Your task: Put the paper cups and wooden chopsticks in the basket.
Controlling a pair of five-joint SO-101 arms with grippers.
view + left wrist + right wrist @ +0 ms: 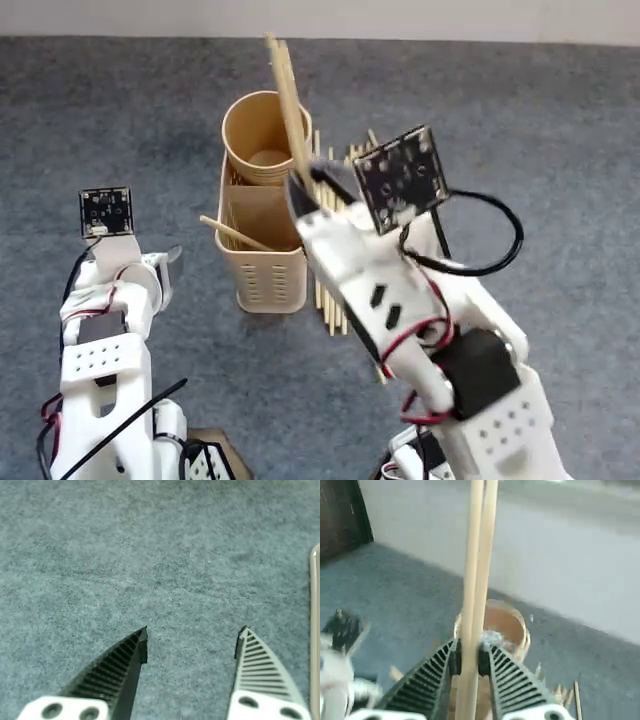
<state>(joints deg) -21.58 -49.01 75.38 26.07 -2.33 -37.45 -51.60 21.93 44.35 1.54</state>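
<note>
right wrist view: the right jaws are clamped on two wooden chopsticks (477, 555), upright between them; just beyond sits a paper cup (509, 625), already in the basket (265, 280). loose chopsticks (327, 305) beside it remain. the left jaws gape empty above the table (150, 555).

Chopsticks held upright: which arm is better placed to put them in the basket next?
Right. The right gripper is shut on the chopsticks, close over the basket; the left gripper is open over carpet, holding nothing.

High view down over table (520, 120), left wrist close above it, right shares cup (255, 135)
</note>
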